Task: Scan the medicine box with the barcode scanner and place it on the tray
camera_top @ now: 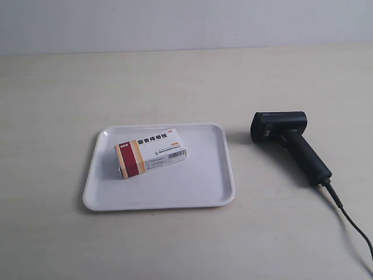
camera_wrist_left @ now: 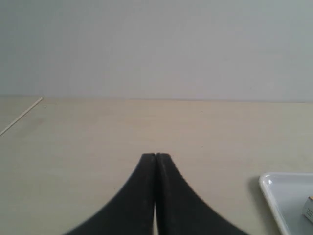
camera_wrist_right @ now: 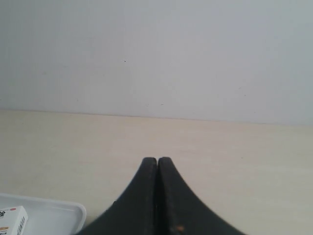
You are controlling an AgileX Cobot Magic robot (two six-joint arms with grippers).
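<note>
The white medicine box [camera_top: 151, 153] with its dark red and tan end lies on the white tray [camera_top: 204, 186] in the exterior view. To the tray's right the black barcode scanner [camera_top: 288, 140] lies on the table, its cable [camera_top: 349, 224] trailing to the lower right. No arm shows in the exterior view. My left gripper [camera_wrist_left: 155, 155] is shut and empty over bare table, with a tray corner [camera_wrist_left: 274, 188] and a sliver of the box [camera_wrist_left: 308, 206] at the picture's edge. My right gripper [camera_wrist_right: 157, 159] is shut and empty too, beside a tray corner [camera_wrist_right: 58, 213] with the box end [camera_wrist_right: 13, 219].
The pale wooden table [camera_top: 175, 81] runs back to a plain grey-white wall [camera_top: 175, 23]. A table edge or seam [camera_wrist_left: 22, 115] shows in the left wrist view.
</note>
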